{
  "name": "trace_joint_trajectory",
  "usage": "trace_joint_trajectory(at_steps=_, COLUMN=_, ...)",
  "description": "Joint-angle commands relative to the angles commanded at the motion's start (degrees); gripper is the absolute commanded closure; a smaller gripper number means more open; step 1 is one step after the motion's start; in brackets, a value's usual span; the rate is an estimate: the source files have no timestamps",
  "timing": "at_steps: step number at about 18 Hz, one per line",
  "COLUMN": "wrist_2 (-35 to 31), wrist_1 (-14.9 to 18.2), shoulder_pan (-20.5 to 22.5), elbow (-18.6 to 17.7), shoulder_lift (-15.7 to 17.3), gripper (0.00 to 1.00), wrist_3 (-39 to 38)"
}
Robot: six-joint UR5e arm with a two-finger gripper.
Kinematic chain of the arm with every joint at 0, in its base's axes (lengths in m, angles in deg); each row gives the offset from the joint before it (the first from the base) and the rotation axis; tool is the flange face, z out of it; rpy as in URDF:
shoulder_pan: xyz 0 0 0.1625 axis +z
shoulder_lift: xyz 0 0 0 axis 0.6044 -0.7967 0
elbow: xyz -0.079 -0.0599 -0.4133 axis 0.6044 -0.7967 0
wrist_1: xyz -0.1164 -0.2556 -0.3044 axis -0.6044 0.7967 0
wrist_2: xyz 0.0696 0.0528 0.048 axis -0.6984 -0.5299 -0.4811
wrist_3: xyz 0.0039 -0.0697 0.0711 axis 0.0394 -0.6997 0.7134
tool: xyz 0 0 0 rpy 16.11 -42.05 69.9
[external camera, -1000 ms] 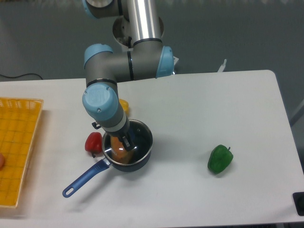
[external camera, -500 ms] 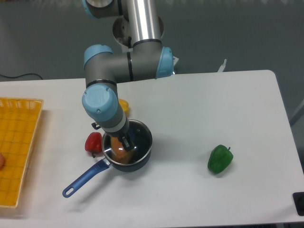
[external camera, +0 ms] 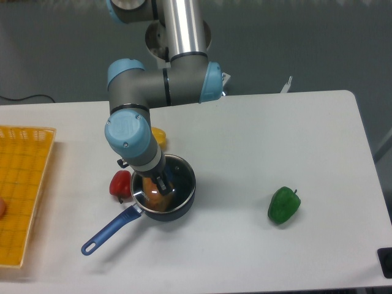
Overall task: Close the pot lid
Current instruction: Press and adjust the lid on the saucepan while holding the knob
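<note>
Your gripper sits right over the pot, left of the table's middle. The pot lid looks pretty much seated, something orange underneath. Can't tell whether the fingers grip its knob, but you're holding still over the pot.

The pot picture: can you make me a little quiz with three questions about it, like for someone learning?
1. True or false: the green pepper lies inside the pot.
2. Which thing lies at the table's left edge? A) a yellow basket B) a blue bucket C) a white plate
3. Fill in: the pot's long handle is coloured ____.

Key
1. False. It lies on the table, well away from the pot on the side opposite the basket; the gripper hangs over the pot, with something orange showing there.
2. A.
3. Blue.
</note>
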Motion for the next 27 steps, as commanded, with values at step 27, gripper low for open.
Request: trace_joint_trajectory(at_steps=27, wrist_2=-0.7, wrist_1=0.1, shoulder_pan=0.0, elbow=-0.2, shoulder_lift=-0.7, gripper=0.39, wrist_3=0.4)
